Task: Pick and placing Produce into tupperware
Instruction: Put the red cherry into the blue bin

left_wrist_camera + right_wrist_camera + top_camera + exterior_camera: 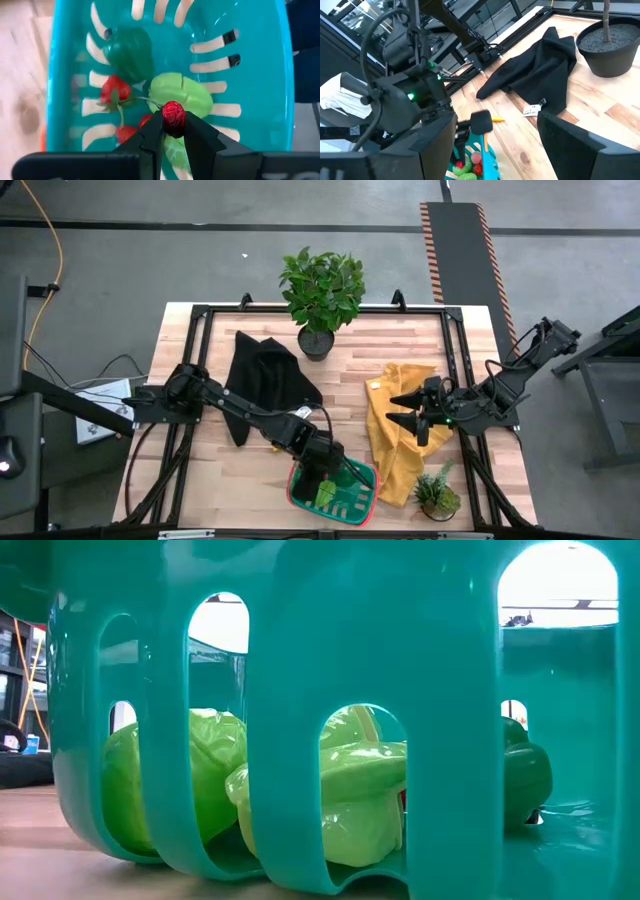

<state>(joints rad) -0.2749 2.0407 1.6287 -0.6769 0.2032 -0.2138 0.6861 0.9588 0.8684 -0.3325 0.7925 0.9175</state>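
The tupperware (362, 496), a green slotted container with a red rim, stands near the table's front edge; its wall (300, 660) fills the low view. Inside lie a dark green pepper (127, 52), red strawberries (114, 91) and lime-green pieces (182, 95) (350, 805). My left gripper (173, 131) (322, 472) hangs over the container, shut on a small red knobbly berry (173, 116). My right gripper (415, 416) (505, 150) waits open above the yellow cloth (400, 445), touching nothing. My left gripper pinches the small red berry (173, 111) between its two fingertips, one on each side. The fingers slant steeply down from above. The berry is lifted clear, above the produce lying on the tupperware's base.
A black cloth (265, 375) lies at the table's middle left. A large potted plant (322, 295) stands at the far edge and a small one (437, 495) at the front right corner. Bare wood shows left of the tupperware.
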